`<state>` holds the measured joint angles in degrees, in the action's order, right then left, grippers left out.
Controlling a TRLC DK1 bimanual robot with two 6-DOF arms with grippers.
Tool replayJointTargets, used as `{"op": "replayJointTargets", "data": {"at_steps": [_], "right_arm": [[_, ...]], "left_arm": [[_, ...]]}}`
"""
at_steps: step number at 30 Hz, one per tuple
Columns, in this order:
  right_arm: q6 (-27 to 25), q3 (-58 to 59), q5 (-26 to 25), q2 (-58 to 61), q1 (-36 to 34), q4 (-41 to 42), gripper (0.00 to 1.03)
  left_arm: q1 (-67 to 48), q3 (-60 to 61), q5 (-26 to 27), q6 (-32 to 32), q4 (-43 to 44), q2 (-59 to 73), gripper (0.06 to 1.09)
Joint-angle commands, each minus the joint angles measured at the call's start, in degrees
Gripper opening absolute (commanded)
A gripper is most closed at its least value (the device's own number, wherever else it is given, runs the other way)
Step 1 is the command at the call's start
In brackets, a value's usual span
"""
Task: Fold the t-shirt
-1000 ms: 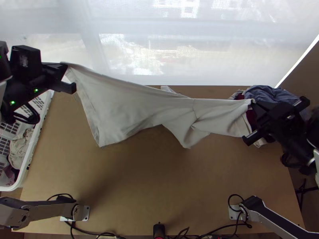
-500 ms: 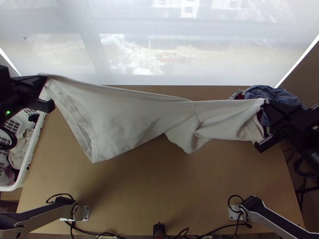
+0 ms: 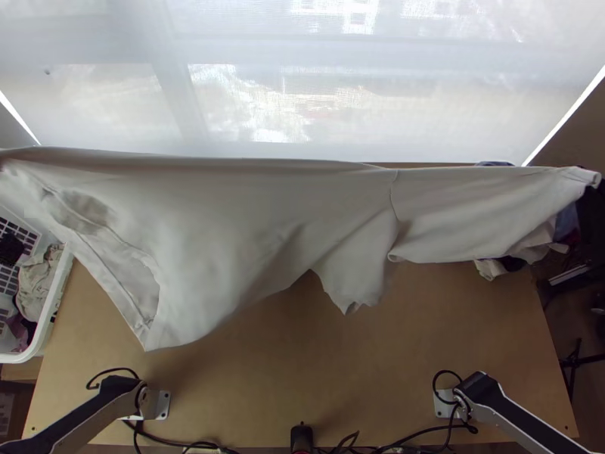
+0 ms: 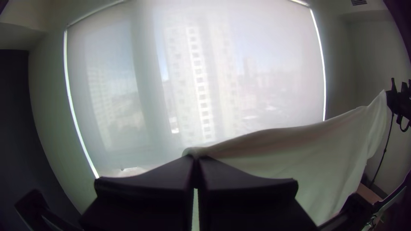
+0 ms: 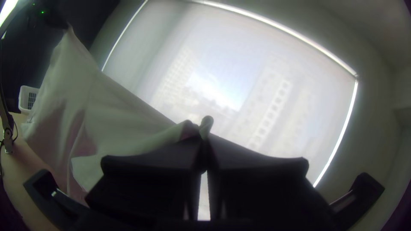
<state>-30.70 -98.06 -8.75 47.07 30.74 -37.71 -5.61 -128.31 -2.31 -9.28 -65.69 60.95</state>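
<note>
The off-white t-shirt hangs stretched between both grippers above the table, its upper edge nearly level and lower parts drooping in loose folds. At the top view's right edge is my right gripper, beside the cloth's far right end. In the right wrist view, the right gripper is shut on a bunched corner of the t-shirt. My left gripper, in the left wrist view, is shut on the opposite corner of the t-shirt.
A white basket with clothes stands at the table's left side. Other clothes lie at the back right, partly behind the hanging shirt. A window with a blind is beyond the table's back edge.
Both grippers have moved outward, apart from each other, still holding the shirt. The cloth is pulled wider and looks larger in the top view; its lower left corner has shifted left and nearer the table's front.
</note>
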Motion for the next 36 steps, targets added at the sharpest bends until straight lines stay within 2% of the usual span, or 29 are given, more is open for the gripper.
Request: {"op": "replayJointTargets", "data": {"at_steps": [1, 7, 17, 28, 36], "right_arm": [[-3.84, -1.96, 1.9, -2.16, 0.28, 6.25, 0.02], [-4.72, -5.47, 4.53, -1.54, 0.2, 9.33, 0.02], [-5.6, -14.97, 5.06, 1.01, -0.24, 14.86, 0.02], [-5.51, -22.44, 7.0, 1.45, -0.68, 13.28, 0.02], [-4.11, -32.37, 8.4, 9.44, -0.33, 15.13, 0.02]], "left_arm": [[5.43, 0.25, 0.02, -0.83, 3.82, -4.87, 0.09], [7.19, 0.34, -0.07, -1.53, 7.16, -6.63, 0.09], [10.7, 0.34, -0.16, -4.34, 10.58, -6.72, 0.09], [11.23, 0.25, 0.37, -4.26, 11.02, -6.1, 0.09], [11.93, 0.25, 0.46, -3.73, 11.73, -5.4, 0.09]]}}
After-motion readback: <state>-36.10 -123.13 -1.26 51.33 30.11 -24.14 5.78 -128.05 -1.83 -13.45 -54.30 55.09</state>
